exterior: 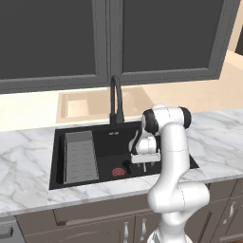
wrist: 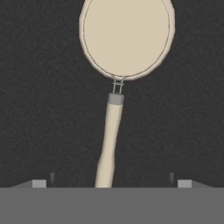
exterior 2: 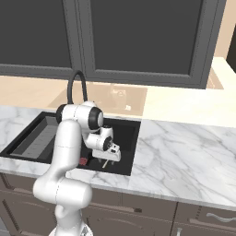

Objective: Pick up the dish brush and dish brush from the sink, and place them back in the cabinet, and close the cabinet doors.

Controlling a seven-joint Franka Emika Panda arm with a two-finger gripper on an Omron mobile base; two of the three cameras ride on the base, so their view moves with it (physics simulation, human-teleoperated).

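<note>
Hand view puts my gripper (wrist: 111, 183), jaws spread wide and empty, straddling the cream dish brush (wrist: 118, 78) lying on the sink (exterior: 107, 140) floor, so nothing is lifted, stored or closed yet.

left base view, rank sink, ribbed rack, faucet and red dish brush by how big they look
1. sink, widest by far
2. ribbed rack
3. faucet, tall but thin, so close to the rack and unsure
4. red dish brush, smallest

one cream dish brush (wrist: 119, 65), one sink (exterior: 61, 142), one faucet (exterior: 116, 99), one red dish brush, two cabinet doors (exterior: 47, 42)
</note>
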